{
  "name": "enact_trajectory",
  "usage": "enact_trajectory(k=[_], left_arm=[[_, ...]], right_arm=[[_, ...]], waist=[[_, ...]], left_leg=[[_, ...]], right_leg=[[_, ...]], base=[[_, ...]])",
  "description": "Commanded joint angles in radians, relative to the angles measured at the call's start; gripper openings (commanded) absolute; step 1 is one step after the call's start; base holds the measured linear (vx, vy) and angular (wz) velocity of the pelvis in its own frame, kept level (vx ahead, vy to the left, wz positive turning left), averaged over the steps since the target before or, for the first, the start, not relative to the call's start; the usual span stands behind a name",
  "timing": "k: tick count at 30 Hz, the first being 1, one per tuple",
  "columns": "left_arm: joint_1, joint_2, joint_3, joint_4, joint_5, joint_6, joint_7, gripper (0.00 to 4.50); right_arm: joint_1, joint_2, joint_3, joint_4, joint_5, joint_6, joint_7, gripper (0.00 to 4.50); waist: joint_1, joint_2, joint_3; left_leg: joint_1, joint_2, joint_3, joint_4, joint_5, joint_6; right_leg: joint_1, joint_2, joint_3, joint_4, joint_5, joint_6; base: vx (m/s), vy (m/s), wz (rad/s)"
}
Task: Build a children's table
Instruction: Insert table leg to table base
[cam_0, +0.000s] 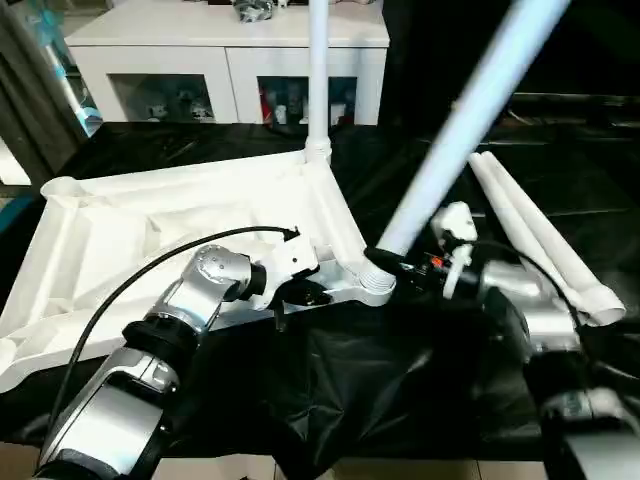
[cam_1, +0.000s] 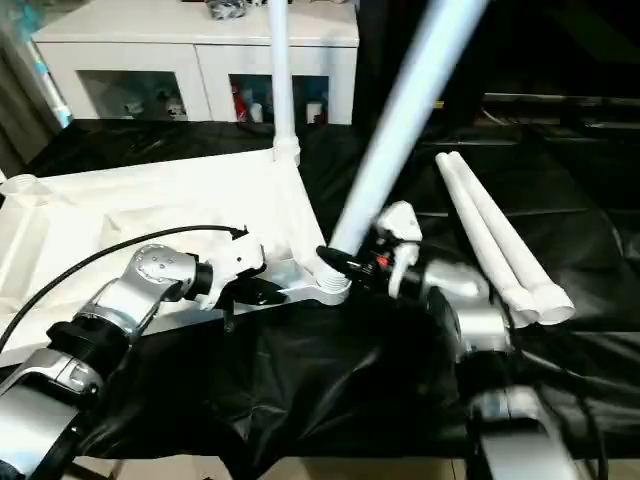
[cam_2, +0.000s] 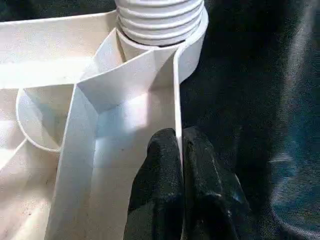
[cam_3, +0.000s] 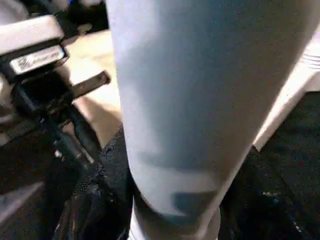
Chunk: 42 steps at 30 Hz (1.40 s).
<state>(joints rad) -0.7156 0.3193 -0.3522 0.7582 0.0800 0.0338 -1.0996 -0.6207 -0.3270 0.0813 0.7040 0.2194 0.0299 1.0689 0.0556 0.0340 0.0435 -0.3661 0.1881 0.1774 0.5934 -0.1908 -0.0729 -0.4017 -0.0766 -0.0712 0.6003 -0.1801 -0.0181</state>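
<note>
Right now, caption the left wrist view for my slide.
Left gripper pinches the upturned tabletop's rim beside the corner socket holding a leg's threaded end.

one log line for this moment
left gripper: shut on tabletop rim | right gripper: holds tilted leg at corner socket

Inverted table top (cam_0: 180, 225): white moulded plastic, smooth with a soft sheen, its ribs thin-walled; the threaded leg end (cam_2: 160, 17) at the corner socket is ridged plastic of the same white. Legs (cam_0: 470, 110): smooth, slightly glossy plastic tubes. Work surface covering (cam_0: 380, 390): black, crinkled sheet with a faint shine; forearms (cam_0: 120, 400): brushed silver metal; fingers (cam_2: 165, 190): matt black, finely textured.
</note>
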Motion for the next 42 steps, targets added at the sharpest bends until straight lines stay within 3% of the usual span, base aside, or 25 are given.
enact_trajectory(k=[1, 3, 6, 12, 26, 30, 32, 33, 34, 36, 39, 41, 42], left_arm=[[0.013, 0.033, -0.029, -0.015, 0.036, 0.001, -0.03, 0.0], [0.021, 0.038, -0.034, -0.028, 0.036, 0.0, -0.042, 0.0], [0.035, 0.049, -0.044, -0.056, 0.035, -0.004, -0.069, 0.0], [0.055, 0.069, -0.056, -0.107, 0.021, -0.024, -0.129, 0.0], [0.068, 0.09, -0.054, -0.155, 0.019, -0.006, -0.14, 0.0], [0.061, 0.077, -0.037, -0.154, 0.011, 0.036, -0.112, 0.0], [0.055, 0.071, -0.03, -0.151, 0.008, 0.053, -0.099, 0.0], [0.051, 0.066, -0.024, -0.15, 0.005, 0.065, -0.091, 0.0], [0.045, 0.057, -0.015, -0.15, -0.001, 0.082, -0.078, 0.0], [0.02, 0.033, 0.01, -0.154, -0.009, 0.148, -0.026, 0.0], [0.001, 0.017, 0.019, -0.154, 0.003, 0.19, 0.021, 0.0], [-0.031, -0.037, 0.054, -0.133, 0.018, 0.294, 0.161, 0.0], [-0.052, -0.083, 0.087, -0.113, 0.018, 0.371, 0.265, 0.0]], right_arm=[[0.022, -0.009, 0.077, 0.081, -0.075, 0.04, 0.057, 1.88], [0.006, -0.012, 0.087, 0.1, -0.086, 0.039, 0.081, 1.88], [-0.03, -0.019, 0.104, 0.15, -0.1, 0.034, 0.131, 1.88], [-0.058, -0.029, 0.125, 0.197, -0.119, -0.009, 0.195, 1.88], [0.007, -0.018, 0.111, 0.172, -0.103, -0.075, 0.21, 1.88], [0.021, 0.009, 0.076, 0.206, -0.122, -0.077, 0.033, 1.88], [0.019, 0.016, 0.07, 0.221, -0.131, -0.077, -0.023, 1.88], [0.018, 0.022, 0.065, 0.23, -0.136, -0.077, -0.06, 1.88], [0.015, 0.03, 0.059, 0.243, -0.145, -0.079, -0.116, 1.88], [-0.004, 0.061, 0.039, 0.286, -0.161, -0.055, -0.271, 1.88], [-0.024, 0.084, 0.032, 0.314, -0.169, -0.037, -0.36, 1.88], [-0.064, 0.122, 0.018, 0.362, -0.169, -0.012, -0.509, 1.88], [-0.092, 0.149, 0.001, 0.395, -0.157, 0.006, -0.596, 1.88]], waist=[[0.004, -0.009, -0.051], [0.004, -0.014, -0.05], [0.004, -0.014, -0.047], [0.004, -0.016, -0.041], [0.006, -0.011, -0.037], [0.004, -0.008, -0.033], [-0.006, -0.01, -0.02], [-0.006, -0.01, -0.02], [-0.013, -0.011, -0.018], [-0.024, -0.008, -0.016], [-0.032, -0.005, -0.017], [-0.036, -0.003, -0.015], [-0.039, -0.002, -0.017]], left_leg=[[-0.001, 0.043, -0.014, -0.078, -0.229, 0.075], [0.0, 0.044, -0.011, -0.078, -0.212, 0.083], [0.0, 0.047, -0.011, -0.079, -0.2, 0.095], [0.003, 0.05, -0.01, -0.084, -0.226, 0.091], [0.006, 0.051, -0.01, -0.09, -0.249, 0.076], [0.009, 0.05, -0.011, -0.096, -0.272, 0.062], [0.018, 0.047, -0.016, -0.103, -0.373, 0.034], [0.018, 0.047, -0.016, -0.103, -0.373, 0.034], [0.023, 0.045, -0.023, -0.105, -0.422, 0.017], [0.024, 0.044, -0.031, -0.107, -0.452, 0.002], [0.02, 0.041, -0.039, -0.109, -0.465, -0.003], [0.02, 0.041, -0.039, -0.112, -0.472, -0.002], [0.026, 0.04, -0.037, -0.109, -0.468, -0.011]], right_leg=[[0.051, -0.072, 0.044, -0.079, -0.287, -0.224], [0.049, -0.071, 0.045, -0.078, -0.255, -0.23], [0.048, -0.071, 0.043, -0.074, -0.231, -0.246], [0.046, -0.072, 0.045, -0.075, -0.228, -0.254], [0.047, -0.073, 0.047, -0.079, -0.229, -0.256], [0.045, -0.072, 0.046, -0.084, -0.28, -0.245], [0.037, -0.076, 0.047, -0.101, -0.455, -0.203], [0.037, -0.076, 0.047, -0.101, -0.455, -0.203], [0.032, -0.078, 0.047, -0.111, -0.56, -0.165], [0.028, -0.08, 0.046, -0.117, -0.623, -0.133], [0.03, -0.08, 0.04, -0.119, -0.632, -0.117], [0.028, -0.076, 0.038, -0.121, -0.605, -0.122], [0.024, -0.074, 0.038, -0.118, -0.571, -0.141]], base=[[0.0, 0.0, 0.0], [0.0, 0.0, 0.0], [0.0, 0.0, 0.0], [0.0, 0.0, 0.0], [0.0, 0.0, 0.0], [0.0, 0.0, 0.0], [0.0, 0.0, 0.0], [0.0, 0.0, 0.0], [0.0, 0.0, 0.0], [0.0, 0.0, 0.0], [0.0, 0.0, 0.0], [0.0, 0.0, 0.0], [0.0, 0.0, 0.0]])
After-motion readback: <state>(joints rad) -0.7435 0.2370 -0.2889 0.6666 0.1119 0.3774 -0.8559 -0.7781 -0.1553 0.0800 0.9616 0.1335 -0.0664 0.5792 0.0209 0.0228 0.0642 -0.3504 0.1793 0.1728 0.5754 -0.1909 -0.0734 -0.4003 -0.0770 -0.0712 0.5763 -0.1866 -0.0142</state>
